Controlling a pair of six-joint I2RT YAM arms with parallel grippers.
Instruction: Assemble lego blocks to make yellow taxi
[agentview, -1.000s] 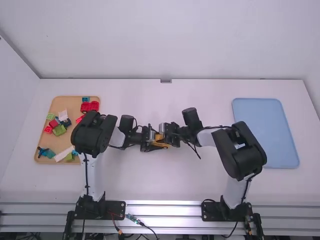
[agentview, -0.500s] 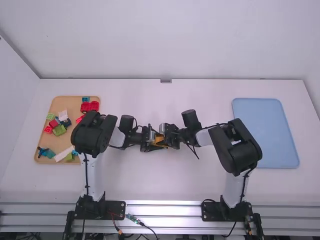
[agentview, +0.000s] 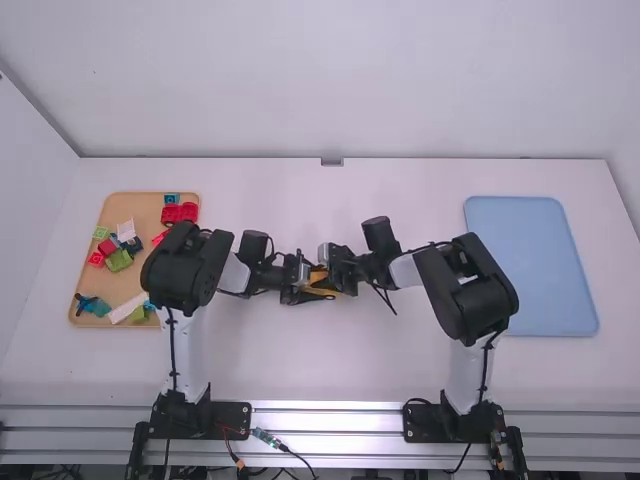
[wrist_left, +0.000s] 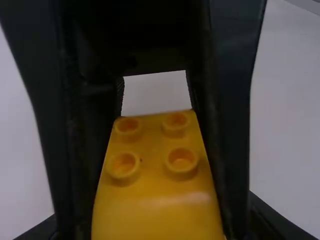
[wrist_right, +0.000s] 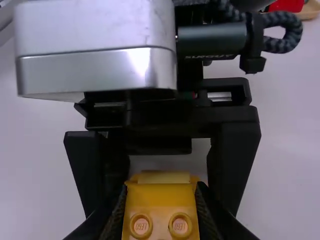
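Left gripper (agentview: 312, 283) is clenched on the yellow piece (wrist_left: 160, 210), its fingers standing on opposite sides of it. Right gripper (agentview: 330, 274) is likewise closed on the same piece, meeting it from the facing side. The yellow piece is located between the two arms, over the middle of the white table (agentview: 350, 365); whether it touches the tabletop cannot be determined. Four round studs are noted on its surface in the left wrist view, two in the right wrist view. The number of blocks composing it cannot be established.

A wooden tray (agentview: 120, 285) lies at the table's left side, holding loose blocks: red blocks (agentview: 180, 213) near its far edge, a green block (agentview: 118, 260) towards its middle, and white, blue and teal parts. A light-blue tray (agentview: 560, 290) lies at the right side, beyond the right arm's bend.
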